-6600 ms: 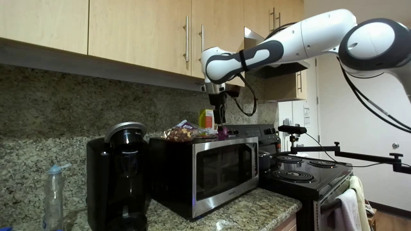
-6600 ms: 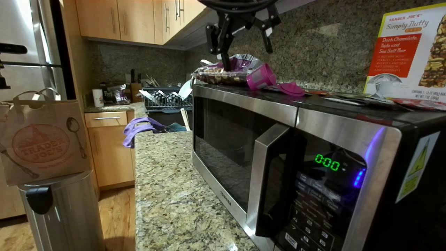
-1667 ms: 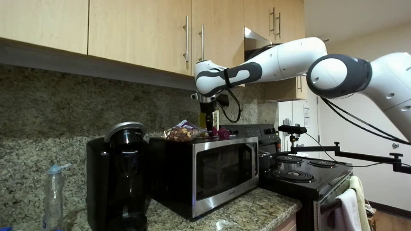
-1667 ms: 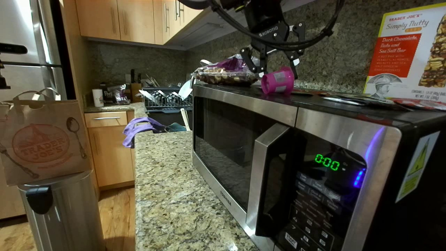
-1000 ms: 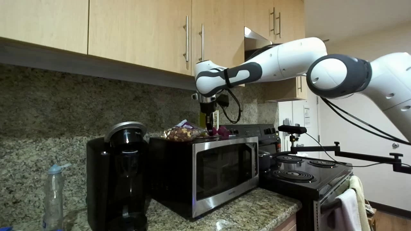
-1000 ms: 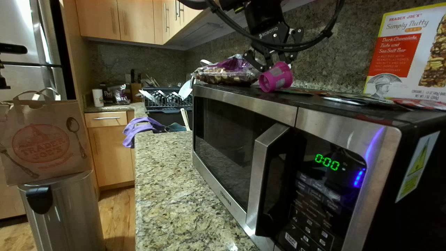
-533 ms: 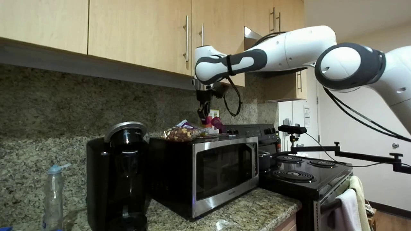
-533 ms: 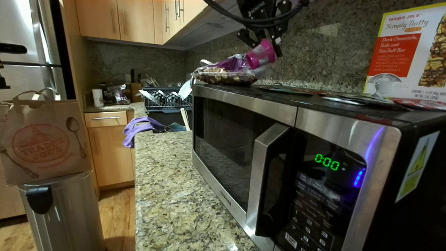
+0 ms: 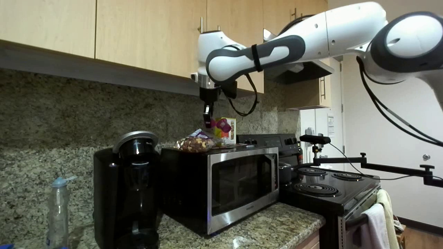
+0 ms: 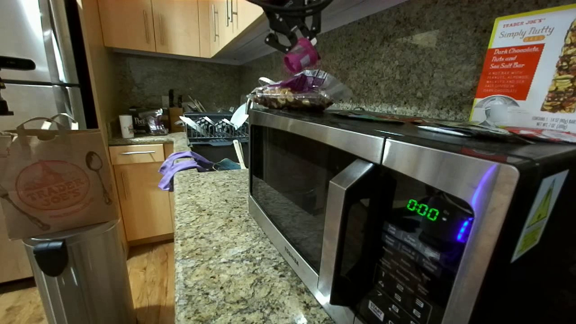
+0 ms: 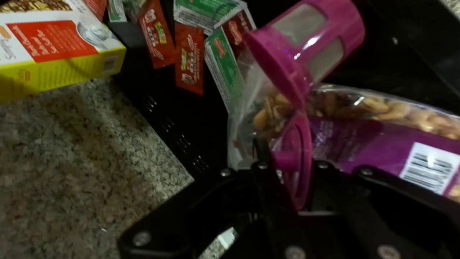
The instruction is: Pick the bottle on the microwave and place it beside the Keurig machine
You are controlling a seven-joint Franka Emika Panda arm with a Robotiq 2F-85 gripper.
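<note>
A small magenta-purple plastic bottle, with pale mesh windows in its side, is held in the air by a black two-fingered gripper. The jaws are closed down to a thin slot, in which the bottle's round magenta lid, open on its hinge, is pinched edge-on at the lower centre of the wrist view. The cup-shaped body is held out beyond the jaws and is tilted towards the upper right of that frame. In both exterior views the magenta bottle is seen above the boxy microwave of stainless steel and dark glass, near a clear plastic bag of mixed nuts laid on its top. Red and green flat packets are scattered on the same top, at the upper centre of the wrist view. A yellow-and-white box of nut bars is shown at the upper right in an exterior view. At the lower left in an exterior view, the tall glossy black Keurig machine with a silver-rimmed domed top is placed just beside the microwave. A tall clear plastic bottle with a pale blue cap is seen farther left.
</note>
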